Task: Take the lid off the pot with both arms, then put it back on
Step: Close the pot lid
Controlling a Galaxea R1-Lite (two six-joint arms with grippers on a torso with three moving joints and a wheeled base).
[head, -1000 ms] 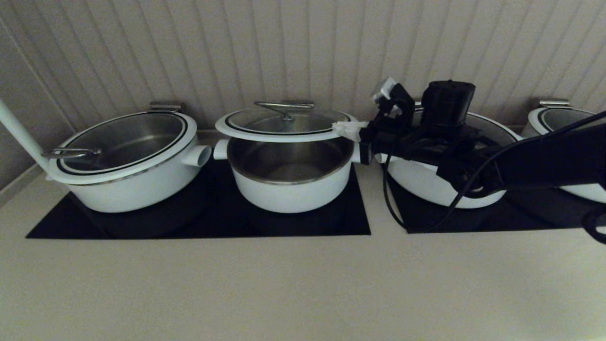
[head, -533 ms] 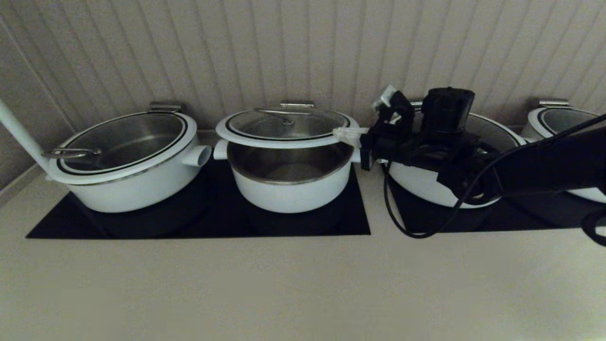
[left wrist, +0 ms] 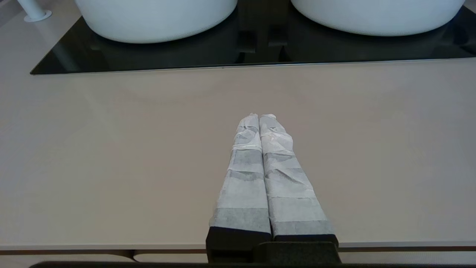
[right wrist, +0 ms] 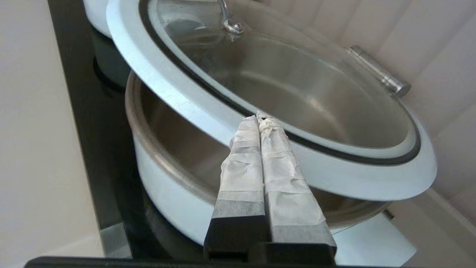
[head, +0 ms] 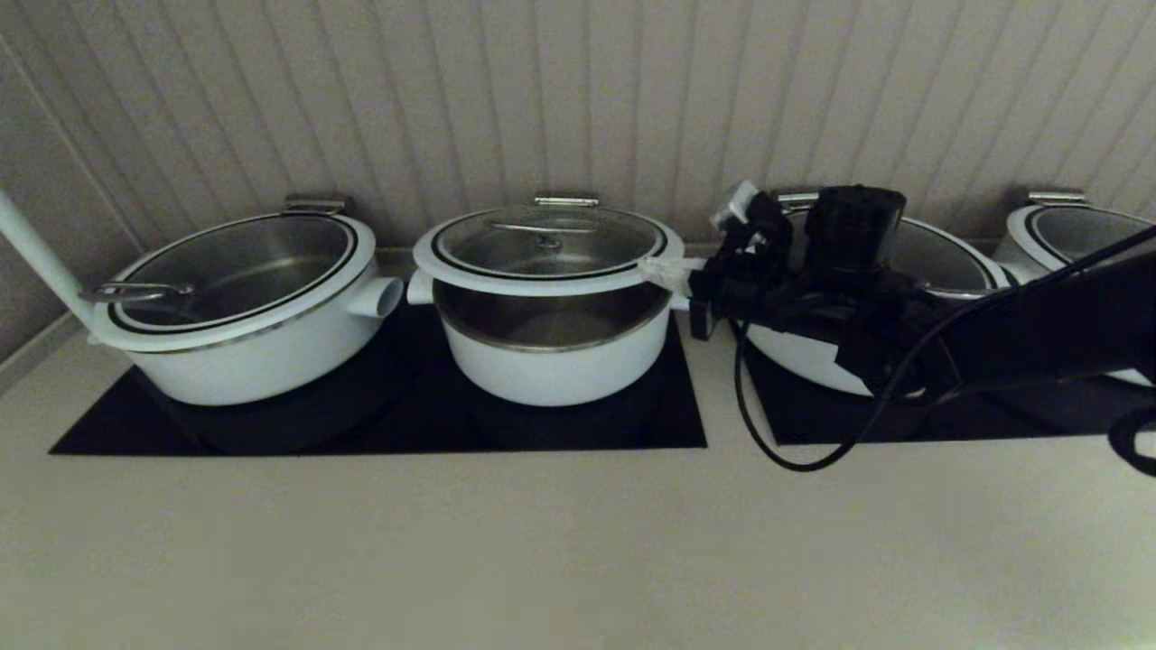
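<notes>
The pot (head: 551,361) stands on the left black hob, in the middle of the head view. The lid (head: 546,244) hovers just above it, with the pot's steel inside showing in the gap under the lid's near edge. My right gripper (head: 666,264) is shut. Its white-taped tips touch the lid's right rim. In the right wrist view the closed tips (right wrist: 260,116) lie across the lid's white rim (right wrist: 208,111), above the pot (right wrist: 163,193). My left gripper (left wrist: 259,115) is shut and empty over bare counter in front of the hob. It is out of the head view.
A wider white pot (head: 244,343) with its lid stands to the left. Another wide pot (head: 813,357) sits under my right arm, and a further one (head: 1075,226) is at the far right. The arm's cable (head: 795,456) droops onto the counter. A ribbed wall runs close behind.
The lid has come down towards the pot and the gap has narrowed. My right gripper has sunk with it, still at the right rim. The left arm shows no change.
</notes>
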